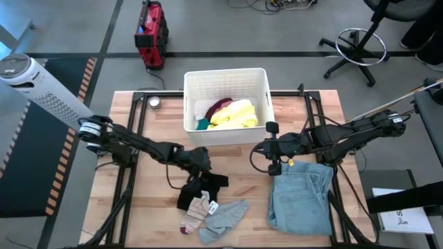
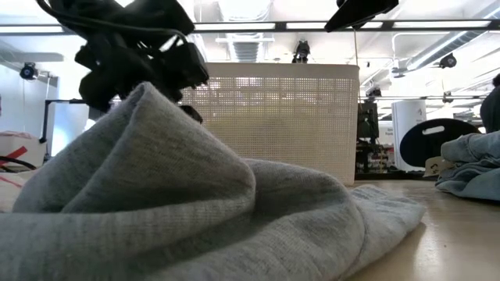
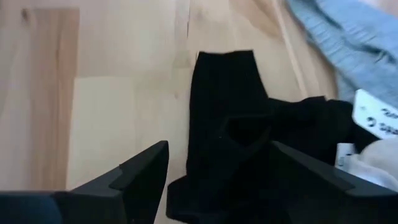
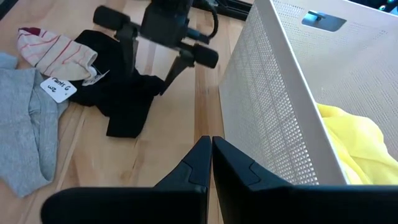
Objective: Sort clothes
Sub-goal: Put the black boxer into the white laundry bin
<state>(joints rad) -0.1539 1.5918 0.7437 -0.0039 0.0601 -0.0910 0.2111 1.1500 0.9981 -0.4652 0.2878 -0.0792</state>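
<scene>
The black garment (image 1: 201, 188) is lying with its long axis running slantwise from front-left to back-right. The left gripper (image 1: 201, 171) is hanging over it with fingers wide apart, probably just touching the cloth. The right gripper (image 1: 271, 149) is sitting pinched together, holding nothing.

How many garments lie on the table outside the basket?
4: black garment under the open left gripper; striped sock; grey piece; jeans. Others may be hidden.

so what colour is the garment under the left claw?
Black, clearest in the left wrist view.
</scene>
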